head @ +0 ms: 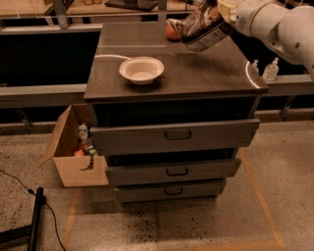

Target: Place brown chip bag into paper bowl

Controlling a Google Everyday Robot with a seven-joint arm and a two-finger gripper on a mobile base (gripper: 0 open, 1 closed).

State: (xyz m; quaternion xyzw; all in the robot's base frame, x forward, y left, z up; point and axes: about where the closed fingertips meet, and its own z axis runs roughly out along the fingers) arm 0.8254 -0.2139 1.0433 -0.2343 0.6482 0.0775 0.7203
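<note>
The brown chip bag hangs in the air above the back right of the dark cabinet top, its white label panel facing down. My gripper is at the top right of the view, shut on the bag's upper end. The white paper bowl stands empty on the cabinet top, to the left of the bag and nearer the front edge. The bag is well above the surface and apart from the bowl.
A round red-orange fruit lies at the back of the top, partly behind the bag. Three drawers stick out slightly below. An open cardboard box with items stands on the floor at the left. Two small bottles stand on the right ledge.
</note>
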